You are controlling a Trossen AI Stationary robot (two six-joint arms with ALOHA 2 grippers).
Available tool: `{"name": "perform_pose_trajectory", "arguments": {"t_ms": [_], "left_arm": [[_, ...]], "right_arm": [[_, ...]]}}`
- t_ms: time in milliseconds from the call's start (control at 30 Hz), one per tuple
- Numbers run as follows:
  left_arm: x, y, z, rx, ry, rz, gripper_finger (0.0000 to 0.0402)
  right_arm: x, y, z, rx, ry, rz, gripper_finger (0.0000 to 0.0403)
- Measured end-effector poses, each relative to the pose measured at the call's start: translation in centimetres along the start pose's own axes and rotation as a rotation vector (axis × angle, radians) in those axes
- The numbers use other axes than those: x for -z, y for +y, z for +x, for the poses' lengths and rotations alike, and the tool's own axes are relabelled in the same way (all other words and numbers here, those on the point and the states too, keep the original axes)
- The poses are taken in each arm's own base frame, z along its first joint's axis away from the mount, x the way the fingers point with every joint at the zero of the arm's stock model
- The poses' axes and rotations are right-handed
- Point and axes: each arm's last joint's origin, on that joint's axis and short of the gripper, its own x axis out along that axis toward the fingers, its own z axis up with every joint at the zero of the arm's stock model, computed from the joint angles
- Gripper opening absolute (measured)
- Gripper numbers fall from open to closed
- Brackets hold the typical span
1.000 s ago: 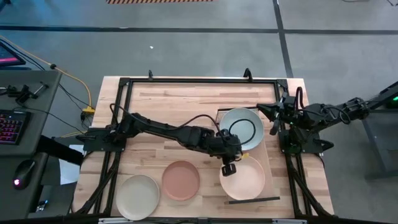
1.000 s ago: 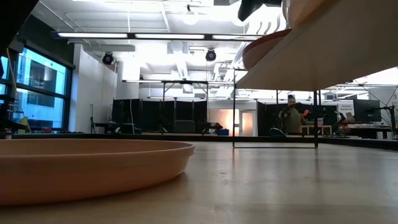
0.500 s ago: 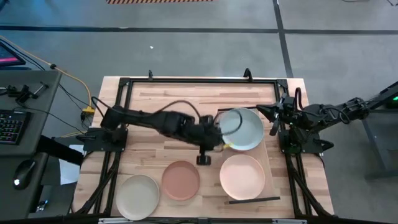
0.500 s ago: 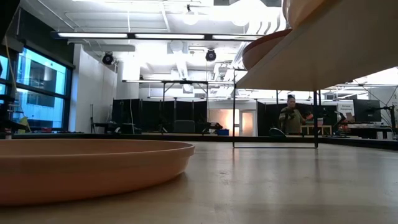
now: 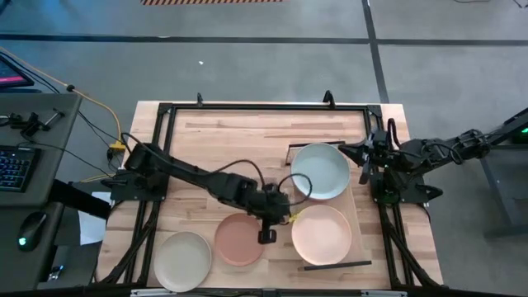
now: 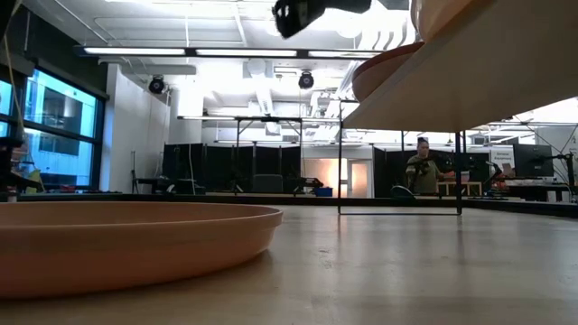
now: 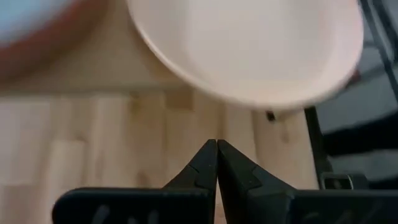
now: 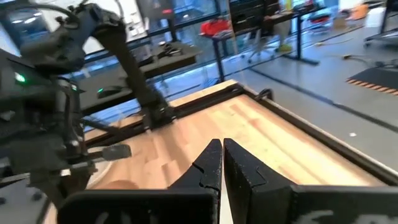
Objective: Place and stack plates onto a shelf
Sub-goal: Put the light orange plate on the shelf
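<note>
The pale blue-grey plate (image 5: 320,172) and the peach plate (image 5: 322,233) lie side by side on the shelf (image 5: 356,206), a light-wood board at the table's right. The terracotta plate (image 5: 239,239) and the sage-cream plate (image 5: 183,260) lie on the tabletop near the front edge. My left gripper (image 5: 267,235) is shut and empty, in the air between the terracotta and peach plates. Its wrist view shows the peach plate (image 7: 249,50) ahead of it. My right gripper (image 5: 363,157) is shut and empty at the table's right edge.
A black metal frame (image 5: 247,107) runs around the tabletop. The shelf's thin dark rail (image 5: 337,265) lies near the front edge. In the low view the terracotta plate (image 6: 135,239) fills the near left, and a person (image 6: 423,167) stands far off in the room.
My left gripper has left the peach plate's left rim, swung toward the table's left and far side, then come toward the near edge. It now hangs between the terracotta and peach plates. The plates lie as before.
</note>
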Motion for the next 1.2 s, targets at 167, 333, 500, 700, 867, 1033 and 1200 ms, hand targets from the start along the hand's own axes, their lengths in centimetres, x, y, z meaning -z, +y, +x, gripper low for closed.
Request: {"name": "perform_pose_trajectory", "arguments": {"t_ms": [167,333,500,700,867,1033,1200], "left_arm": [[1.1,-1.9,0.4,0.026,0.016,-0.015,0.0000],[1.3,-3.6,0.9,0.005,-0.049,0.010,0.0000],[1.2,-3.8,0.9,-0.001,-0.069,0.050,0.0000],[0.8,-3.0,1.1,-0.022,-0.083,0.058,0.0000],[0.6,-2.2,2.0,-0.030,-0.087,0.018,0.0000],[0.8,-2.3,3.4,-0.004,-0.082,-0.034,0.0000],[0.9,-2.4,3.9,0.006,-0.090,-0.080,0.0000]], "right_arm": [[0.1,0.1,0.0,-0.038,0.019,0.039,0.0000],[0.1,0.2,0.0,-0.077,0.037,0.117,0.0000],[0.2,0.4,0.0,-0.124,0.060,0.153,0.0000],[0.1,0.3,0.0,-0.114,0.052,0.156,0.0000],[0.1,0.3,0.0,-0.107,0.050,0.175,0.0000],[0.1,0.3,0.0,-0.108,0.050,0.175,0.0000],[0.2,0.4,0.1,-0.104,0.057,0.169,0.0000]]}}
